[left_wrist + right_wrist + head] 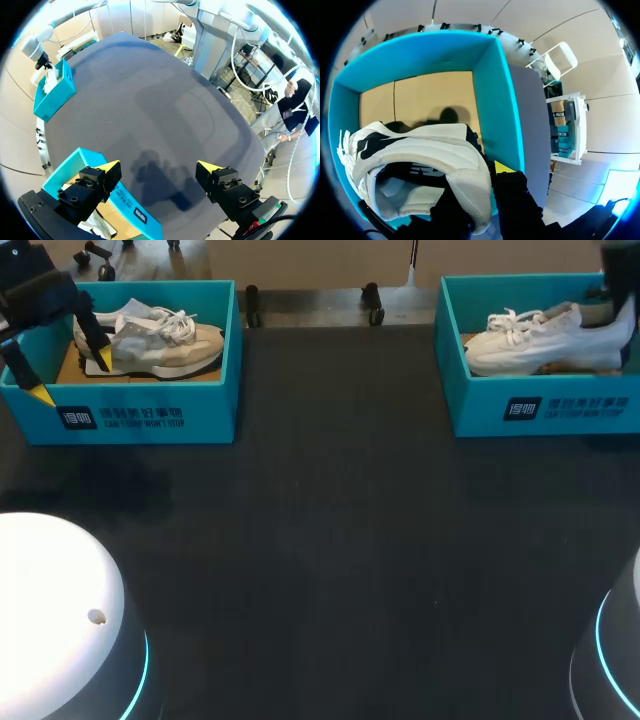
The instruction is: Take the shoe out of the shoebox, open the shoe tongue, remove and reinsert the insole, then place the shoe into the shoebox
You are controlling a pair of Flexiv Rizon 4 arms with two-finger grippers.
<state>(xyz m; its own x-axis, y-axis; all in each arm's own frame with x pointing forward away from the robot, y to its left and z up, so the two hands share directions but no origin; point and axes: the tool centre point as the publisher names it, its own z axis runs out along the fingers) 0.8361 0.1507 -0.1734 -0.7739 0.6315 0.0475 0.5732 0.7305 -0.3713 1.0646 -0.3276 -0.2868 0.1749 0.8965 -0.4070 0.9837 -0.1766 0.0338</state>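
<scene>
A white shoe (545,338) is being lowered into the teal shoebox (540,410) at the table's back right. My right gripper (618,302) is at its heel. In the right wrist view that gripper (479,175) is shut on the white shoe's (420,150) heel collar, one yellow tip showing outside the heel, above the box's cardboard floor (420,100). A grey and beige shoe (160,340) lies in a second teal shoebox (130,415) at the back left. My left gripper (72,378) hangs open over that box's left end, holding nothing. Its fingers (107,172) straddle the box's front wall (135,210).
The dark table (330,540) stretches between and in front of the two boxes. The white rounded bases of my arms (55,610) stand at the near corners. In the left wrist view the right shoebox (52,95) shows far across the table.
</scene>
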